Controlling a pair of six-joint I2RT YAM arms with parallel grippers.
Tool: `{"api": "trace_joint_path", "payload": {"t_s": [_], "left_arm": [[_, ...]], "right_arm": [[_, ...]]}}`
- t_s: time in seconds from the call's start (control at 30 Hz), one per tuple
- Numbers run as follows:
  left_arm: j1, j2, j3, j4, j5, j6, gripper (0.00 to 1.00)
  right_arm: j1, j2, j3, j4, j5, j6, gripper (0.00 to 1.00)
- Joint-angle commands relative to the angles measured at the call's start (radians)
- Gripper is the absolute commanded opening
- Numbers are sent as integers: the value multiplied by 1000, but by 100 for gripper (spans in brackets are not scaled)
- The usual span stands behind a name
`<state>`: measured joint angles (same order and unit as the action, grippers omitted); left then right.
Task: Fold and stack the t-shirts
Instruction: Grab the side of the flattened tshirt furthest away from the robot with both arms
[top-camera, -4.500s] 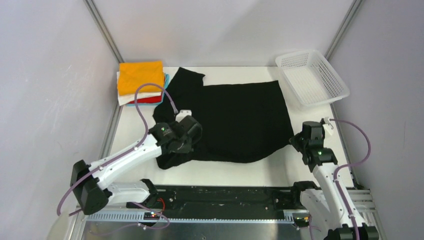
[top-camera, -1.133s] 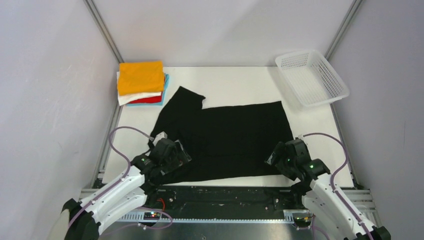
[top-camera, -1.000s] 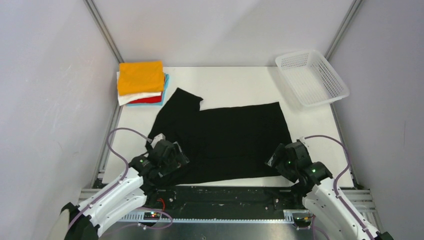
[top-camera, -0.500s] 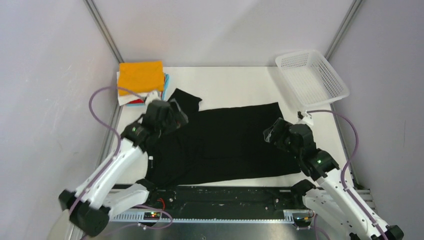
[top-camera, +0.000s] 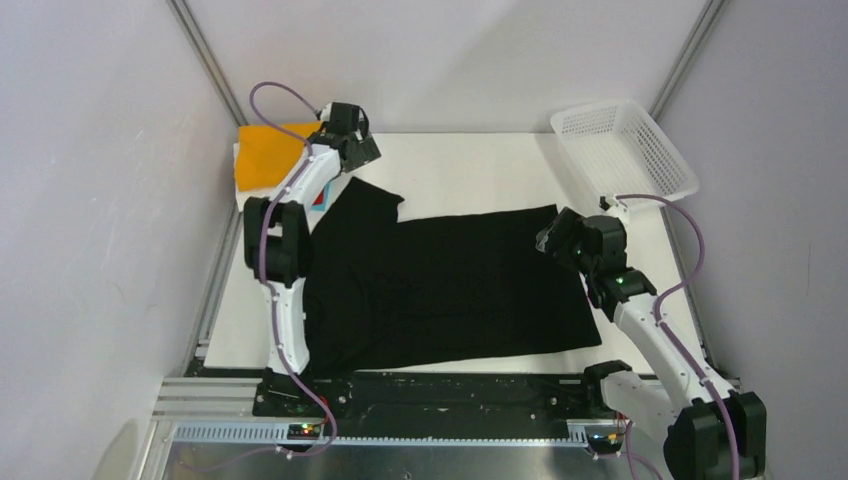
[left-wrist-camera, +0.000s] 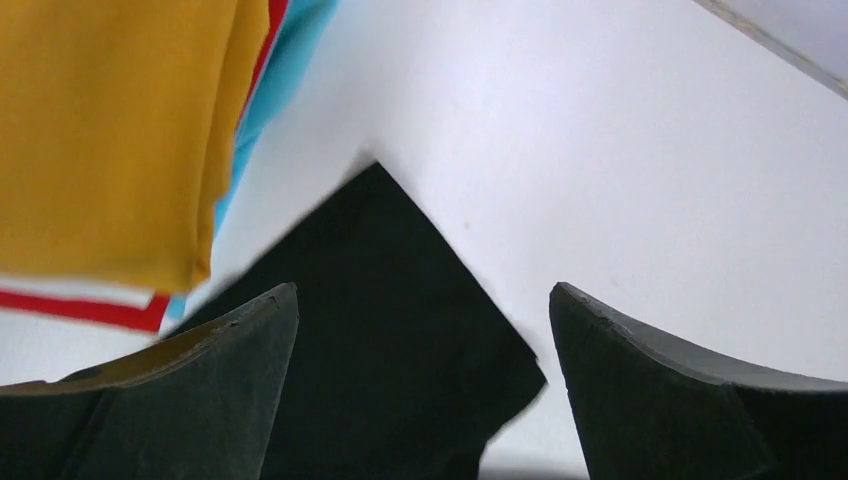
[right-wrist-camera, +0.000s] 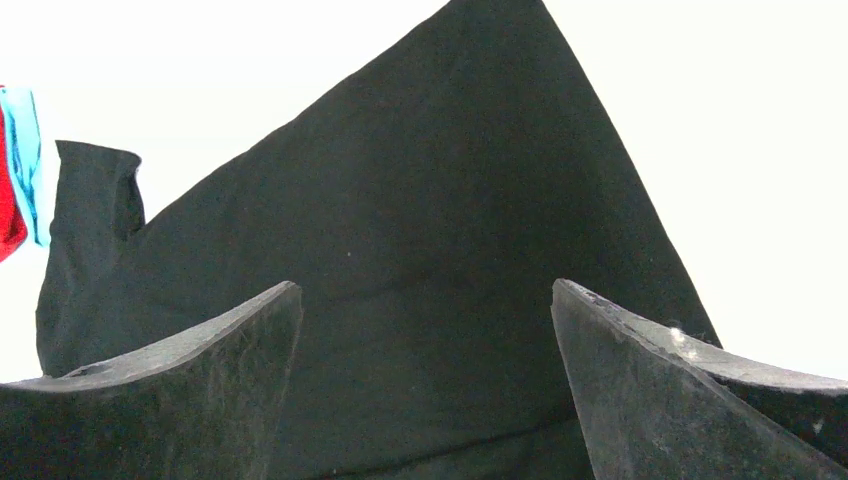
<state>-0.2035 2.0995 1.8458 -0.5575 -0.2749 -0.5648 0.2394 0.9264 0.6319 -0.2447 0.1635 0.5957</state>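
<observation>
The white, smooth table (top-camera: 480, 165) carries everything, and the largest thing on it is the black t-shirt (top-camera: 450, 285), a matte soft cloth spread flat across the middle with its body running left to right. Its hem lies toward the right side and one short sleeve juts toward the far left corner. The cloth lies mostly smooth, with shallow creases in the near left part, where the upright white left arm (top-camera: 285, 290) stands over it and hides a strip of it. At the far right corner sits a white plastic mesh basket (top-camera: 625, 160), rectangular with flared walls, apart from the shirt. At the far left corner lies the stack of folded shirts (top-camera: 265, 155), just beside the black sleeve. The orange one (left-wrist-camera: 110, 130) is on top, and the edges of a white (left-wrist-camera: 60, 285), a red (left-wrist-camera: 80, 308) and a light-blue one (left-wrist-camera: 285, 70) show beneath it. The left gripper (top-camera: 352, 140) hovers over the end of that sleeve, next to the stack, and partly covers the stack's right edge in the top view. In the left wrist view its dark curved fingers (left-wrist-camera: 230, 370) are spread wide and hold nothing, and the sleeve's squared corner lies between them. The right gripper (top-camera: 555, 240) hangs over the far right corner of the hem, also spread wide and holding nothing. In its wrist view the black cloth (right-wrist-camera: 400, 250) narrows to a point ahead of the gripper (right-wrist-camera: 425, 290), with slivers of red (right-wrist-camera: 8, 200) and light blue (right-wrist-camera: 22, 150) at the left edge. Purple cables (top-camera: 280, 95) loop from both wrists.
</observation>
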Motion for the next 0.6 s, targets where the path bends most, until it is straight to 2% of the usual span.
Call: {"api": "trace_joint_path", "payload": {"t_s": [0.0,0.23,0.37,0.43,0.57], "left_arm": [[29,131,167,-9,-19,11,100],[48,290,258,-17,52,-51,100],[58,330,260,-16,141,-95,100],[63,335,253,-16,164,-111,94],[64,329,233,-16,172,-151,95]], "right_arm": [[-44,44,21,70,-88,-18,99],[-59,67,21,73,-111,-32,99],[-63,71,21,71,-113,-36,100],[-65,73,20,68,-116,-38,99],[-70,86,21,68,-126,-39,100]]}}
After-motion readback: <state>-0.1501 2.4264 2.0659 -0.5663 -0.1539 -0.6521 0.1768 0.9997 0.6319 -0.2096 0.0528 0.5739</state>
